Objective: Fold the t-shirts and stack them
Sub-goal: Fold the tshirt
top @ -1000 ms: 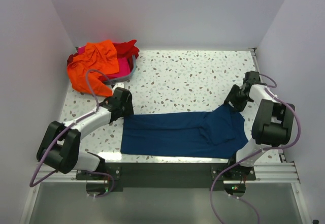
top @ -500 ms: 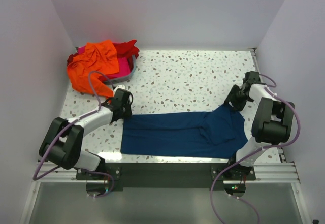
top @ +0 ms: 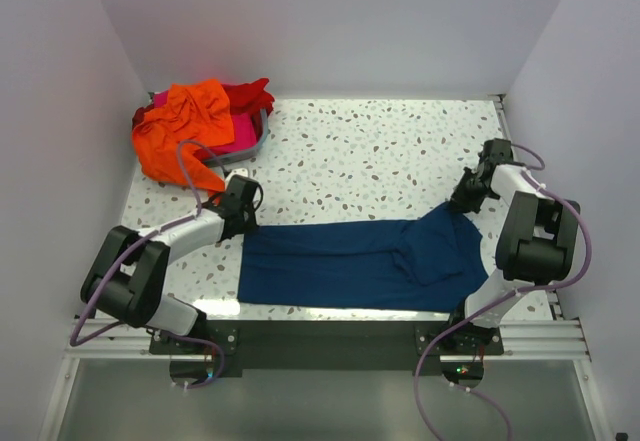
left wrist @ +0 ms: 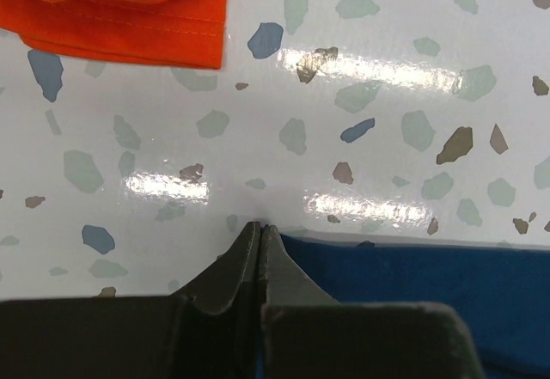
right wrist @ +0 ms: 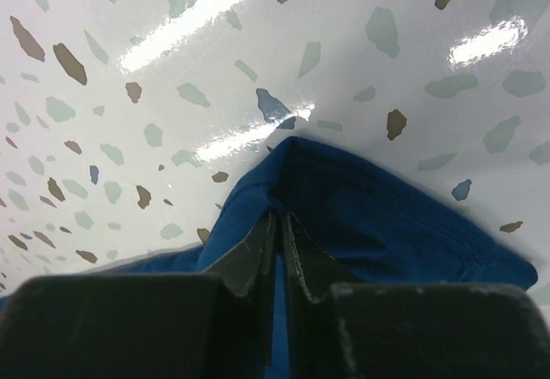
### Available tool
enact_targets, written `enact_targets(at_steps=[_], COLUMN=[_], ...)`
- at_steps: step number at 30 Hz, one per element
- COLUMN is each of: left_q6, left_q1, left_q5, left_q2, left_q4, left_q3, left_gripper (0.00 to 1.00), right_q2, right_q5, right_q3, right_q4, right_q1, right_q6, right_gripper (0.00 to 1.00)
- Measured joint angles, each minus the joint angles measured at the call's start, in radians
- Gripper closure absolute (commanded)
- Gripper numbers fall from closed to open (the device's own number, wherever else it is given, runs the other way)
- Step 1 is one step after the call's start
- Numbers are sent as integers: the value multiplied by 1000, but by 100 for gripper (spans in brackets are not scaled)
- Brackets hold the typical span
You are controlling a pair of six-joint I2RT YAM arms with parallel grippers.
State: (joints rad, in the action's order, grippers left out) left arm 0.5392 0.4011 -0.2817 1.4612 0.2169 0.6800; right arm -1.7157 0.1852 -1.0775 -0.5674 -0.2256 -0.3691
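Note:
A navy blue t-shirt (top: 350, 261) lies as a long folded strip along the near part of the table. My left gripper (top: 246, 225) is at its far left corner. In the left wrist view its jaws (left wrist: 260, 227) are pressed together, a sliver of navy cloth (left wrist: 430, 284) showing between them. My right gripper (top: 462, 204) is at the far right corner, shut on a raised fold of the navy cloth (right wrist: 378, 216), with its tips (right wrist: 280, 216) in that fold. The orange t-shirt (top: 185, 131), the red one (top: 255, 94) and the pink one (top: 236, 141) are heaped at the back left.
The heap sits in and over a grey basket (top: 260, 144) in the back left corner. An orange hem (left wrist: 112, 18) hangs close beyond my left gripper. White walls enclose the speckled table (top: 370, 161) on three sides.
Both grippers have closed on the navy t-shirt's far corners. The left gripper has shifted slightly toward the corner; the shirt lies where it was.

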Motion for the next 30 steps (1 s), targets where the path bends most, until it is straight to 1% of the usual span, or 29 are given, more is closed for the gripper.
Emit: enact_targets(at_steps=[1, 2, 9, 16, 21, 30], left_q6=[0, 0, 0, 0, -1, -3], left_q1=[0, -1, -21, -28, -30, -46], left_q5=[1, 2, 15, 21, 22, 27], left_q2=[1, 2, 6, 6, 6, 6], left_q4=[-3, -7, -21, -22, -23, -29], left_q3=[0, 0, 0, 0, 0, 0], left_gripper=[100, 100, 100, 100, 100, 100], right_q2=[0, 0, 16, 166, 225, 235], right_q5=[-1, -2, -12, -45, -82, -173], right_q3=[0, 0, 3, 50, 78, 137], right_q4=[-1, -2, -18, -56, -81, -142], right_q1=[0, -2, -23, -34, -35, -37], right_q6=[0, 1, 2, -4, -7, -9], right_gripper=[98, 100, 100, 100, 100, 100])
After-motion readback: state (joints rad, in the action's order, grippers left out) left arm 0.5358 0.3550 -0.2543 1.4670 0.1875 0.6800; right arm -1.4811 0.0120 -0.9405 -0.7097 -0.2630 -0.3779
